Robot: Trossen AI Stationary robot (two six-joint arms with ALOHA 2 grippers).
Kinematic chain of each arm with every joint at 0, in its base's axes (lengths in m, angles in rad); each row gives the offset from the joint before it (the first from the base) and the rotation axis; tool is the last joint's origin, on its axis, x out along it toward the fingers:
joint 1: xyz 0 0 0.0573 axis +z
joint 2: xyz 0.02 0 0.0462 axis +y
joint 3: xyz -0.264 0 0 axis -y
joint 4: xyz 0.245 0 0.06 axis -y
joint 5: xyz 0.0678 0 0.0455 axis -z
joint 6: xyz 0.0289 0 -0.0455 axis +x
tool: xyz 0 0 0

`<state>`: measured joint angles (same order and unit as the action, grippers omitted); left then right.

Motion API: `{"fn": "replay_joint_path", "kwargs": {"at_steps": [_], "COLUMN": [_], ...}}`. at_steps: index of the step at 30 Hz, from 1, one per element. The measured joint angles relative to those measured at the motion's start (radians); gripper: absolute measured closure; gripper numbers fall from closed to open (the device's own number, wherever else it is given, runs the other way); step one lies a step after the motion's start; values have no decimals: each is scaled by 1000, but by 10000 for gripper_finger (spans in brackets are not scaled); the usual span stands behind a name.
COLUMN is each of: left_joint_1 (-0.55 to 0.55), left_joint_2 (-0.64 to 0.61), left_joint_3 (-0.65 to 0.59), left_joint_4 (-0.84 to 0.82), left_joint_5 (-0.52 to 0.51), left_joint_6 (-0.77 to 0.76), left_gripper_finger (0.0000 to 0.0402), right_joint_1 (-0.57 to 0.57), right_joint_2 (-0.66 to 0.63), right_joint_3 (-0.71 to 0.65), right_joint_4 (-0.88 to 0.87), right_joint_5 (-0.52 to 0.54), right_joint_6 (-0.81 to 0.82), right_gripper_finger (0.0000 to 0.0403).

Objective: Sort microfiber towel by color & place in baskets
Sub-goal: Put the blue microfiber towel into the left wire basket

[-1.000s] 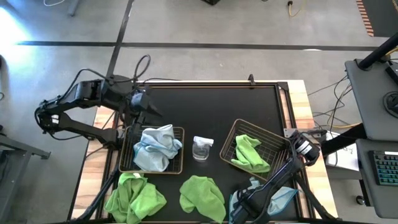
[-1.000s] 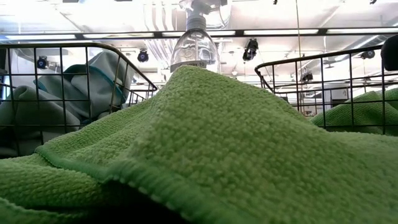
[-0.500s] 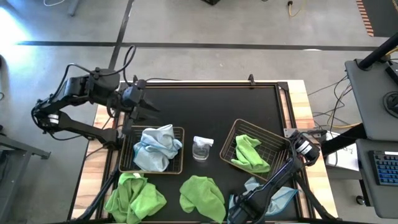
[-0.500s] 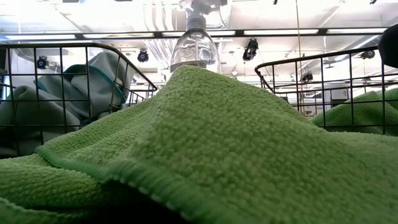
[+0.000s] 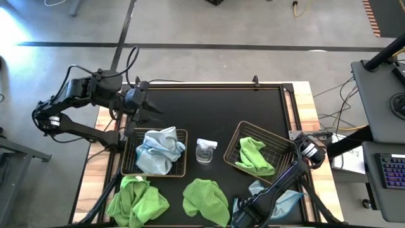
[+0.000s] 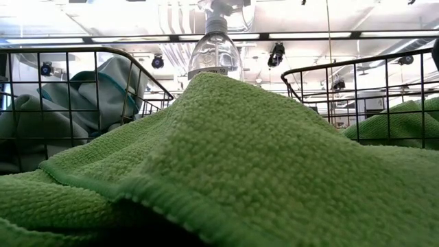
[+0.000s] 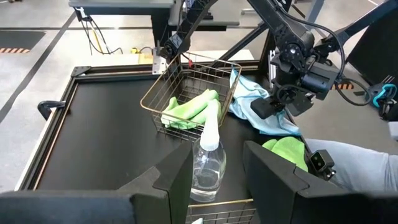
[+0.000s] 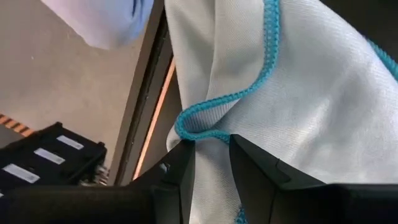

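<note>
My right pincer sits low at the 5 o'clock corner of the surface, fingers drawn narrow at a fold of the pale blue towel and its teal-stitched hem, not yet closed on it. In the high view that towel lies partly under my right arm, just at the surface's near edge.

My left pincer hangs above the 10 o'clock part of the surface, beyond the left basket. Its fingers stand apart with nothing between them.

Stock position: the left basket holds a blue towel; the right basket, at about 4 o'clock, holds a green towel. Two green towels remain loose along the near edge, one at 7 o'clock and one at 6 o'clock. A clear spray bottle stands between the baskets.

Assessment: the step in hand is lining up to grasp the blue towel for transfer to the left basket. Recommendations:
- The open fingers look to be at a hem fold only; I should confirm the cloth is seated well between the fingers before raising, or it may slip.
- Lift straight up until the trailing cloth clears the right basket's rim, since it lies close by.
- Route the carry over the near side, high enough to pass the spray bottle without toppling it.
- Release above the centre of the left basket, so no corner drapes over the wire.
</note>
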<state>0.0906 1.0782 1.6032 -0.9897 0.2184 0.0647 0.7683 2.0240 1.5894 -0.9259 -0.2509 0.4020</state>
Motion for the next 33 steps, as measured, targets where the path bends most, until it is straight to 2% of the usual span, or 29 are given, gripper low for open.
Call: {"fn": "replay_joint_path", "kwargs": {"at_steps": [5,33], "left_joint_1": [0,0], "left_joint_2": [0,0], "left_joint_3": [0,0], "left_joint_4": [0,-10], "left_joint_5": [0,0], "left_joint_6": [0,5], "left_gripper_finger": [274,274], "right_joint_1": [0,-1], "right_joint_2": [0,-2], "right_joint_3": [0,-92], "right_joint_4": [6,64], "right_joint_5": [-72,-63], "right_joint_6": [54,32], "right_gripper_finger": [310,313]}}
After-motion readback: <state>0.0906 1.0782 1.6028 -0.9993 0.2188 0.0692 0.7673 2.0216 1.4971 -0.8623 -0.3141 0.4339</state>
